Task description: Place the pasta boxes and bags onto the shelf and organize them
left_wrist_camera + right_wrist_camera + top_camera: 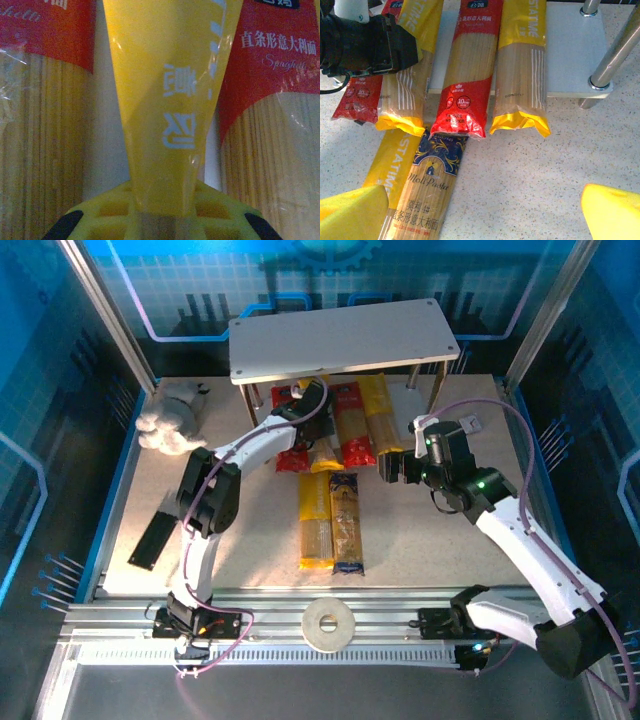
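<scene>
Left wrist view: the left jaws clamp a yellow spaghetti pack (160, 100) between two red packs (280, 60). Right jaws gape wide, empty, over the tabletop (530, 180).

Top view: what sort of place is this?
Likely a lab robot cell: aluminium frame posts, blue printed panels around the table, arms bolted to a rail.

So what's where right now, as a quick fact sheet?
shelf: four packs partly on its lower board, near ends sticking out
left gripper: shut on held yellow pack, one of those four
right gripper: open, empty
lying on table: loose yellow pack, dark blue pack, side by side
near rail: tape roll
</scene>
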Motion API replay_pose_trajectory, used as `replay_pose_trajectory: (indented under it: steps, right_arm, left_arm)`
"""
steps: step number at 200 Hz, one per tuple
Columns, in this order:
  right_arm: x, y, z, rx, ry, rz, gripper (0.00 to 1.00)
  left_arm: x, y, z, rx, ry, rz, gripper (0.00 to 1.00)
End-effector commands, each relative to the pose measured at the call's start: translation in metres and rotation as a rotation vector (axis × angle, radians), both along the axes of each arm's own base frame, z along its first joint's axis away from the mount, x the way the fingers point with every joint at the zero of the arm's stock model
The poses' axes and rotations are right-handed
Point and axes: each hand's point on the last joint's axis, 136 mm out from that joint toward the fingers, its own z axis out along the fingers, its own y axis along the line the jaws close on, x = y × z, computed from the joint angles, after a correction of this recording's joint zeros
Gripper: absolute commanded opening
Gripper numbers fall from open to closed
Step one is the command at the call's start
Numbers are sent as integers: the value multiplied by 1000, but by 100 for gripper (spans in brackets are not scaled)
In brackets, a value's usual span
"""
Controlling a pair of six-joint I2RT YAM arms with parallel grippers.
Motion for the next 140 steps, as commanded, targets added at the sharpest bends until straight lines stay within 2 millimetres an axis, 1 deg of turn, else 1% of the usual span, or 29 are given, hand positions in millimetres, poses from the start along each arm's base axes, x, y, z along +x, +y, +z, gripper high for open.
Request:
replay_pose_trajectory:
  steps: [1, 5, 13, 29, 32, 40, 57, 64, 87, 105, 112, 121, 140]
  right_arm:
    - [0, -2, -5, -1, 12, 0, 100]
    - [0, -2, -5, -2, 12, 0, 100]
    - [0, -3, -5, -2, 11, -1, 100]
    - [0, -3, -6, -1, 14, -2, 100]
    - [0, -2, -6, -1, 14, -2, 100]
    - [0, -2, -6, -1, 13, -1, 100]
    - [0, -3, -6, 0, 16, -5, 100]
    - [0, -2, -6, 1, 18, -3, 100]
    - [-1, -2, -7, 1, 23, -2, 100]
    - [-2, -2, -7, 3, 27, 0, 100]
    - [-3, -2, -8, 3, 30, 2, 100]
    - [-3, -1, -9, 5, 35, 5, 100]
    - [-7, 0, -12, 8, 52, 15, 100]
  left_arm:
    - [25, 3, 33, -42, -135, 57, 0]
    - [25, 3, 32, -42, -132, 56, 0]
    - [25, 2, 32, -42, -134, 52, 6]
    - [25, 1, 31, -41, -133, 45, 25]
    - [26, 1, 31, -42, -134, 43, 30]
    - [25, 0, 29, -42, -130, 39, 40]
    - [24, -1, 27, -40, -122, 29, 48]
    - [24, -1, 27, -40, -121, 26, 55]
    - [23, -4, 28, -43, -123, 1, 61]
    - [22, -7, 32, -56, -136, -21, 63]
    - [21, -7, 34, -62, -143, -30, 66]
    - [19, -9, 40, -74, -158, -46, 69]
    - [11, -14, 52, -90, -185, -91, 69]
